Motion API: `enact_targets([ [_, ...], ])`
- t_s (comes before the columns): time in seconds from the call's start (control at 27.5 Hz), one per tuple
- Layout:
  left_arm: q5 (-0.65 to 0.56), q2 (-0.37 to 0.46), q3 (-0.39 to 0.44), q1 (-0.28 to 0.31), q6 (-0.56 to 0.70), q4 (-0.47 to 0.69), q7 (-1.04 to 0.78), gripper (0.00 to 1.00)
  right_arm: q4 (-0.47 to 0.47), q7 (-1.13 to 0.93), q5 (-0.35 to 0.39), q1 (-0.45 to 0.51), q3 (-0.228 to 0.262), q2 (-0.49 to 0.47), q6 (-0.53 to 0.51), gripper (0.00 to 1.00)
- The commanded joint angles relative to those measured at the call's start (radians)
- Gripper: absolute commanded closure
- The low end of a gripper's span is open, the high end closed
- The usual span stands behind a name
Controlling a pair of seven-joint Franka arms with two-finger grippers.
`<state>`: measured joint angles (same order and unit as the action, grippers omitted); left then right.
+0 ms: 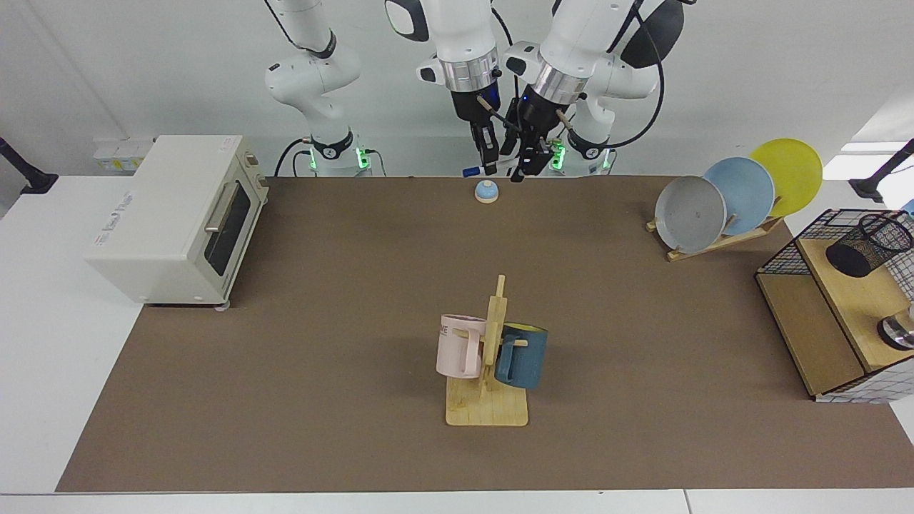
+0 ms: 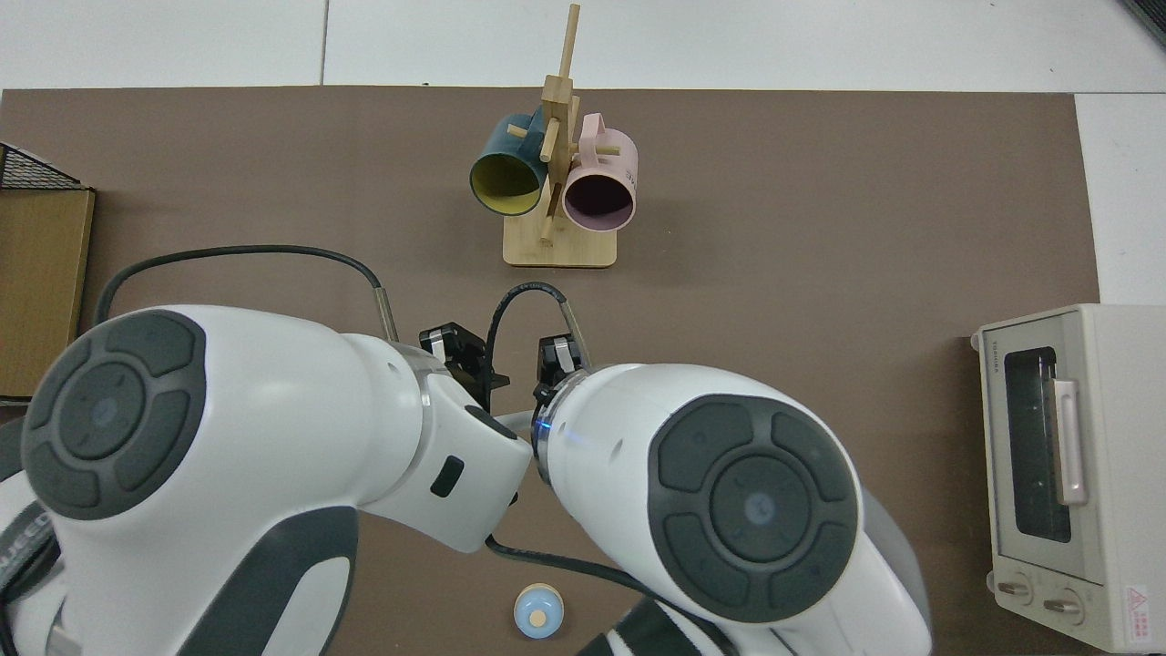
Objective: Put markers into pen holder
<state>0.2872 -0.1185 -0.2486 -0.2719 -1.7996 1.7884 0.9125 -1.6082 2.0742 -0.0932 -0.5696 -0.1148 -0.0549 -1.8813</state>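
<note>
My right gripper [image 1: 490, 165] hangs at the table's far edge, shut on the marker [image 1: 474, 171]. The marker lies level in the air, with its dark blue cap toward the view's left. My left gripper [image 1: 523, 170] sits at the marker's other end, right beside the right gripper. From above, both arms cover the grippers and only a short bit of white barrel [image 2: 513, 420] shows between them. The black mesh pen holder [image 1: 867, 246] is on the wooden shelf inside the wire basket [image 1: 785, 253] at the far right of the facing view.
A blue-domed bell [image 1: 486, 191] sits just below the grippers. A mug rack [image 1: 489, 357] with a pink and a blue mug stands mid-table. The toaster oven [image 1: 178, 214] is far left, a plate rack [image 1: 735, 200] is right, and a shiny round object [image 1: 898, 332] is on the shelf.
</note>
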Motion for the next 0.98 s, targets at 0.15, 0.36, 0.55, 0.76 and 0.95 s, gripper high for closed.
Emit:
enact_targets([
  [0.15, 0.013, -0.029, 0.014, -0.020, -0.030, 0.040, -0.007, 0.42, 0.011, 0.000, 0.012, 0.002, 0.000, -0.006, 0.010, 1.00],
  [0.36, 0.015, -0.029, 0.012, -0.016, -0.032, 0.039, -0.007, 0.54, 0.010, 0.000, 0.013, 0.002, 0.001, -0.005, 0.010, 1.00],
  [0.55, 0.015, -0.029, 0.012, -0.015, -0.032, 0.039, -0.007, 0.53, 0.010, 0.000, 0.024, 0.007, 0.006, -0.002, 0.010, 1.00],
  [0.76, 0.015, -0.030, 0.012, -0.015, -0.032, 0.034, -0.007, 0.54, 0.007, 0.001, 0.035, 0.008, 0.006, 0.001, 0.013, 1.00],
  [0.95, 0.015, -0.029, 0.012, -0.015, -0.043, 0.032, -0.007, 0.54, 0.004, 0.001, 0.038, 0.010, 0.006, 0.003, 0.013, 1.00],
])
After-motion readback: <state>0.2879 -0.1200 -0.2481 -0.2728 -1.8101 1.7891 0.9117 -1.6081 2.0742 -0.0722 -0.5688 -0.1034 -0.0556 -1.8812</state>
